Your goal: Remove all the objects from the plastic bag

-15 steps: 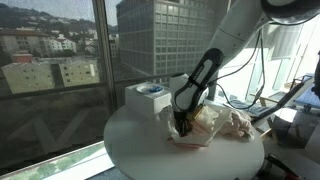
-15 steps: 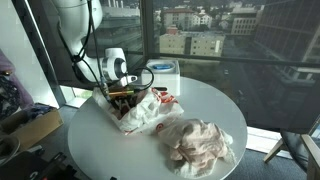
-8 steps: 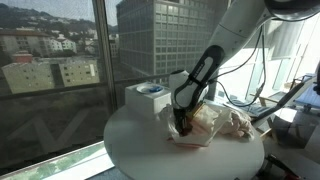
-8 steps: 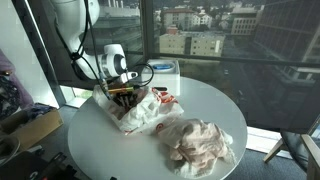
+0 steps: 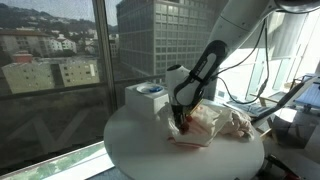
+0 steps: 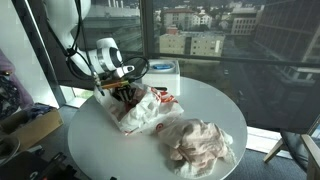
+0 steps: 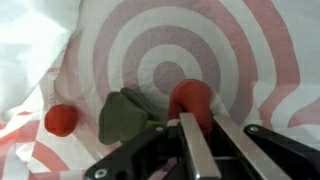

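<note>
A white plastic bag with red ring print (image 7: 150, 40) lies on the round white table; it shows in both exterior views (image 5: 205, 128) (image 6: 147, 112). In the wrist view a red object (image 7: 190, 98) sits between my fingertips, with a green object (image 7: 122, 115) and a small red ball (image 7: 62, 120) lying on the bag to its left. My gripper (image 7: 205, 122) is shut on the red object, just above the bag (image 5: 181, 122) (image 6: 124, 93).
A crumpled pinkish cloth (image 6: 203, 143) (image 5: 237, 120) lies on the table (image 6: 215, 100) beside the bag. A white box with a blue object on top (image 5: 148, 97) (image 6: 165, 71) stands at the table's window side. Large windows are behind.
My wrist and arm have risen a little over the bag. The bag and cloth have not visibly moved.
</note>
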Available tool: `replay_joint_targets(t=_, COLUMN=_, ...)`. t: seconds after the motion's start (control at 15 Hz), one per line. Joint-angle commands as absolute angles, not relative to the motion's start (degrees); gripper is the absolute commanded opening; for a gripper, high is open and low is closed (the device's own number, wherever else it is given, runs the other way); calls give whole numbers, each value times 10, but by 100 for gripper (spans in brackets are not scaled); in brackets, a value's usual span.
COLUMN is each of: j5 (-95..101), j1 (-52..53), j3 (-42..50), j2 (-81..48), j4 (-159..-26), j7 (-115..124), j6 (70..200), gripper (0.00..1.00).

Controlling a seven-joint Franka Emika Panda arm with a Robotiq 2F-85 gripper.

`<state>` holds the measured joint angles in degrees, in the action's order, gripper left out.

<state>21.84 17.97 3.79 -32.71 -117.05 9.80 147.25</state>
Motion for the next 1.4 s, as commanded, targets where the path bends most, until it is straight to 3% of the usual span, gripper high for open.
replay_joint_targets(t=0.0, j5=263, j1=224, j3=73, j2=-278, j4=-1191, j7=184, j6=1394, gripper=4)
replay_joint_targets(t=0.4, j5=296, j1=229, j3=38, j2=-167, j4=-1223, j7=276, j6=1270, gripper=4)
replay_joint_targets(t=0.73, j5=340, j1=213, j3=1, j2=-36, j4=-1266, j7=373, j6=1243, gripper=5)
replay_joint_targets(t=1.33, j5=325, j1=84, j3=-49, j2=204, j4=-1353, j7=486, j6=1247, gripper=5)
